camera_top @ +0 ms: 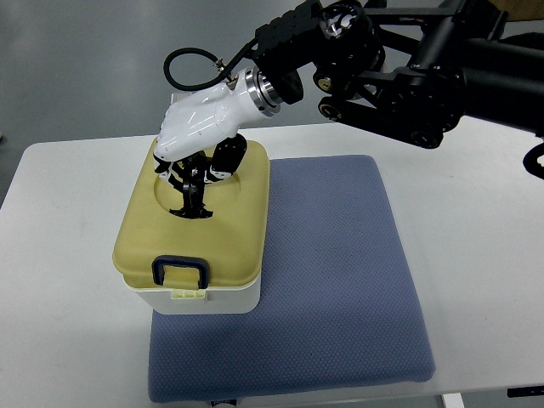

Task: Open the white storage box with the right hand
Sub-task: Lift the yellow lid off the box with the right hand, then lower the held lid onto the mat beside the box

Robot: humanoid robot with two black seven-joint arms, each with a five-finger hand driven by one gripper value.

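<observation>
The white storage box stands on the left part of a blue mat, with its yellow lid lying flat and closed. A dark blue latch sits at the lid's front edge. My right hand, white-shelled with black parts below, comes in from the upper right. It reaches down into the round recess in the top of the lid, at the back half of the box. The recess stays visible around the hand, and its black fingers are closed there, gripping the lid.
The blue mat lies on a white table and stretches to the right of the box. My black right arm crosses above the table's far edge.
</observation>
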